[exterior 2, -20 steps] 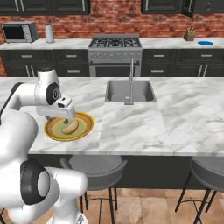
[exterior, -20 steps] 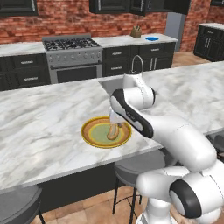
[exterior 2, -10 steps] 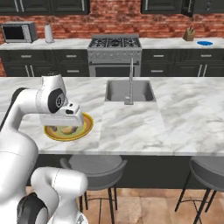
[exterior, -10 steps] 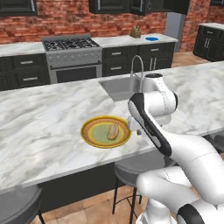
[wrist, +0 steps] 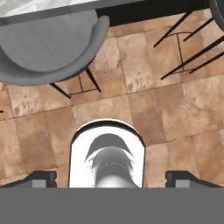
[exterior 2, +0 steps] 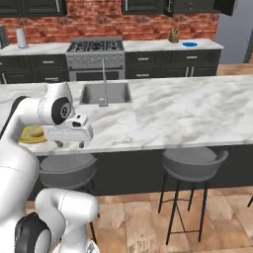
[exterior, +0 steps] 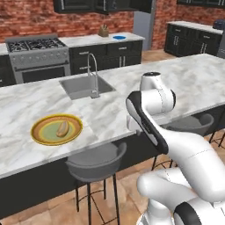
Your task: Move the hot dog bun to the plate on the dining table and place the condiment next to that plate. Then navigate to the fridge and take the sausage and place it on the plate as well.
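The small oblong golden-tan hot dog bun (exterior: 62,128) is lying on the round orange-rimmed plate (exterior: 40,136), which is sitting on the long marble-topped dining table (exterior: 132,79) left of the inset steel sink (exterior: 83,86). A round grey stool (exterior: 94,161) is standing before the table's near edge, right of the plate.

No text, label, brand, number or sign can be read anywhere in these views.
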You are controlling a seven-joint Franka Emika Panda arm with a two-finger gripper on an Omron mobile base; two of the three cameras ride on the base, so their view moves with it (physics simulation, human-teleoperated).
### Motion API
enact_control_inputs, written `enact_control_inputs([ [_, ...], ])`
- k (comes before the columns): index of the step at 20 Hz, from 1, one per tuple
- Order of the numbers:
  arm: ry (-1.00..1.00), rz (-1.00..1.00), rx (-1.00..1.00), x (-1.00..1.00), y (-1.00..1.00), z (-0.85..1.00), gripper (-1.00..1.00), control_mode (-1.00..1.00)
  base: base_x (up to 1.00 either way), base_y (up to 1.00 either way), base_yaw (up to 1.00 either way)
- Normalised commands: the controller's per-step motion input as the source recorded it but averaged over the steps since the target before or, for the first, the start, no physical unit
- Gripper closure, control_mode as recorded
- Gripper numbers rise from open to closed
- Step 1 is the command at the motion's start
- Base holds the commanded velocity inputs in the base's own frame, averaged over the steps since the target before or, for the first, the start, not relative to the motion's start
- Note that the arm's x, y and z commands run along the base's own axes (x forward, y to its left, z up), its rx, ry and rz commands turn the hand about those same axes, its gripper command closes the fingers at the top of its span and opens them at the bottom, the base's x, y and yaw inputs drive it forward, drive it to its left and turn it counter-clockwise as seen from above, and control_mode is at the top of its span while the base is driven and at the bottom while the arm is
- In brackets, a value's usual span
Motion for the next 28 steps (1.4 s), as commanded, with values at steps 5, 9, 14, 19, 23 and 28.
enact_control_inputs([
  [5,0.0,0.0,0.0,0.0,0.0,0.0,-1.0,1.0,0.26,-1.0,-0.14],
  [9,0.0,0.0,0.0,0.0,0.0,0.0,-1.0,1.0,0.38,-1.0,-0.14],
  [14,0.0,0.0,0.0,0.0,0.0,0.0,-1.0,1.0,0.09,-1.0,-0.16],
  [19,0.0,0.0,0.0,0.0,0.0,0.0,-1.0,1.0,0.0,-1.0,-0.04],
  [23,0.0,0.0,0.0,0.0,0.0,0.0,-1.0,1.0,0.07,-1.0,0.0],
  [28,0.0,0.0,0.0,0.0,0.0,0.0,-1.0,1.0,0.02,-1.0,0.0],
])
